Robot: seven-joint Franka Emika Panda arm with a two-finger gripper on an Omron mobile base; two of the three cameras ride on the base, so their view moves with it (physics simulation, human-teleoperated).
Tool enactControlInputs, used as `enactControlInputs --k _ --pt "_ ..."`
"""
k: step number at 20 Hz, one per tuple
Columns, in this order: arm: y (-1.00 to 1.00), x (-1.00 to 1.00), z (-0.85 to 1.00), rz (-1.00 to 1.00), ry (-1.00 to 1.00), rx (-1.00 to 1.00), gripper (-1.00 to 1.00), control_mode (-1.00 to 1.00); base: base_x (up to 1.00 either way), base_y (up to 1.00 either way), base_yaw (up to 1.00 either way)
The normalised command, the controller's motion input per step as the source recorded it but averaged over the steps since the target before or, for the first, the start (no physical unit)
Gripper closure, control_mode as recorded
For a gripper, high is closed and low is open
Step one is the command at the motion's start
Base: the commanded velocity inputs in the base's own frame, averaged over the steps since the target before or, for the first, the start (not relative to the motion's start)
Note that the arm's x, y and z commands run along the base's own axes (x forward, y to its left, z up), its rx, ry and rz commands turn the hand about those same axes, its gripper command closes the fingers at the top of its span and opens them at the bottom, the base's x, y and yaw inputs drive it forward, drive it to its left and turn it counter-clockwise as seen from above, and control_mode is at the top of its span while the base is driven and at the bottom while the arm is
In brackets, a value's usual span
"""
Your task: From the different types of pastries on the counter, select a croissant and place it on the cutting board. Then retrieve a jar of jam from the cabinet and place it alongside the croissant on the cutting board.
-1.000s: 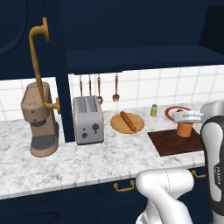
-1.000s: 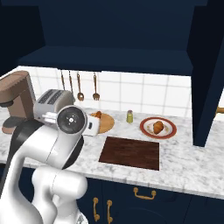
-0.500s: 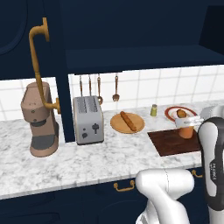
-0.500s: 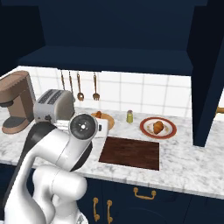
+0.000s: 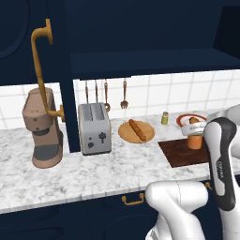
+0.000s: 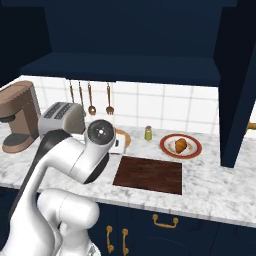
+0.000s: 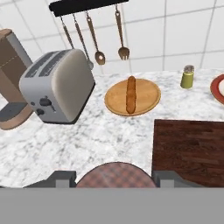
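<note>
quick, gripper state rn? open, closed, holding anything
Gripper: closed on the jam jar, whose checked lid sits between the fingertips, beside the cutting board.

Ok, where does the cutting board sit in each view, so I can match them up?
Left base view: the cutting board lies right of centre, its right part behind the arm.
Right base view: it lies at the centre, near the counter's front edge.
Hand view: it is at lower right, cut by the right edge.
Shared landmark: the yellow-green shaker, standing behind the board by the tiles.
</note>
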Motion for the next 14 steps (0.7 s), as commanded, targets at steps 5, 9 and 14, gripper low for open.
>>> enactControlInputs --k 5,9,14 --pt "-0.12 0.20 -0.28 0.04 0.07 0.00 1.00 -1.00 0.00 0.00 0.00" --pt "-0.04 0.33 -0.34 0.01 0.00 0.00 1.00 -1.00 0.00 0.00 0.00" --pt "0.00 0.30 -0.53 0.00 -0.06 -0.06 1.00 -1.00 0.00 0.00 0.00"
